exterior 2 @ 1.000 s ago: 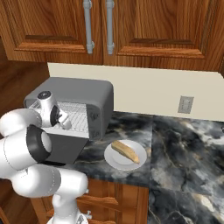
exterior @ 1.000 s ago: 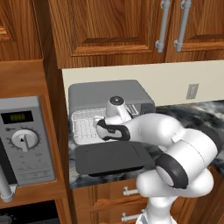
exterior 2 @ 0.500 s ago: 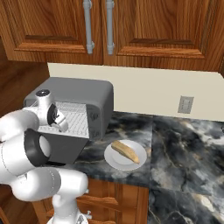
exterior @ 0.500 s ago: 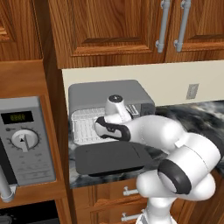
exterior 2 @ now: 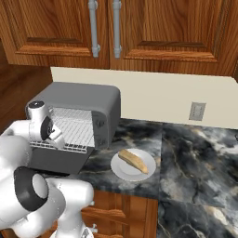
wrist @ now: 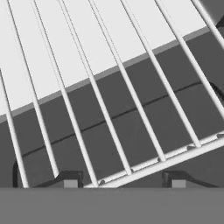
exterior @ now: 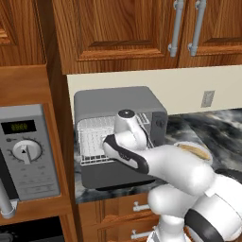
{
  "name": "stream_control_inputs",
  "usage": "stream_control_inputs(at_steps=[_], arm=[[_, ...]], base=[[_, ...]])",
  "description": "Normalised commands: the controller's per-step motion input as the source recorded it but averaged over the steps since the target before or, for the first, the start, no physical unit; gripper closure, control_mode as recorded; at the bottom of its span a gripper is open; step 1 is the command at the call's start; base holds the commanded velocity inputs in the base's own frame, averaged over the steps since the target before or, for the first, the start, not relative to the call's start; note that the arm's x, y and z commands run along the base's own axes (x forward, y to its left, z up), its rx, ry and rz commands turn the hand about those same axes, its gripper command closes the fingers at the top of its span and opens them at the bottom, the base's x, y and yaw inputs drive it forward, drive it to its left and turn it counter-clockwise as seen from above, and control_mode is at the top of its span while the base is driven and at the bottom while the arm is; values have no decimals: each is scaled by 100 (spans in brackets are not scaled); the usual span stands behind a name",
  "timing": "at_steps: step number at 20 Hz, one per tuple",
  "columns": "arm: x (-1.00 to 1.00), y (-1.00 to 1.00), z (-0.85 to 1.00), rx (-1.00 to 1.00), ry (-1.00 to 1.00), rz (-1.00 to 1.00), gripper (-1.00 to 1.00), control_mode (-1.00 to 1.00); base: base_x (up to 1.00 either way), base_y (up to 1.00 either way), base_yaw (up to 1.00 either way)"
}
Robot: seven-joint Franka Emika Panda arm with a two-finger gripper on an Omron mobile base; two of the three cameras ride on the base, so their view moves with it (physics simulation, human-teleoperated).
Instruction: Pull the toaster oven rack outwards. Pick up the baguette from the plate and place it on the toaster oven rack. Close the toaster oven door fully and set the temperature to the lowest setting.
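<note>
Rack-pulling is the step I judge to be in hand: the toaster oven (exterior: 118, 101) stands with the toaster oven door (exterior: 111, 174) folded down flat, and the toaster oven rack (exterior: 92, 142) sits in the mouth of the cavity with its front bar out at the opening, over the door's hinge edge. My gripper (wrist: 118, 181) is right at that front edge. In the hand view the 2 fingertips (wrist: 68, 180) rise just under the front bar, one to each side of a stretch of it, and the wires run away from them toward the back of the oven. The fingers stand apart with the bar above the gap; I cannot tell whether they pinch any wire.

Next I need a firm hold on the front bar, then a straight draw outward over the door. The baguette (exterior 2: 135, 161) lies on the plate (exterior 2: 120, 171) on the counter (exterior 2: 195, 158), beside the oven and well apart from the gripper.
</note>
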Motion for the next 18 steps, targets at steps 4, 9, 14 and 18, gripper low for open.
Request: stream_control_inputs(at_steps=[4, 9, 14, 18], arm=[[-86, 0, -17, 0, 0, 0, 100, -100], [-75, 0, -4, 1, 3, 1, 100, -100], [-27, 0, 8, 0, 1, 1, 100, -100], [-31, -5, 91, 2, -3, 0, 100, -100]], base=[[0, 0, 0], [0, 0, 0], [0, 0, 0], [0, 0, 0]])
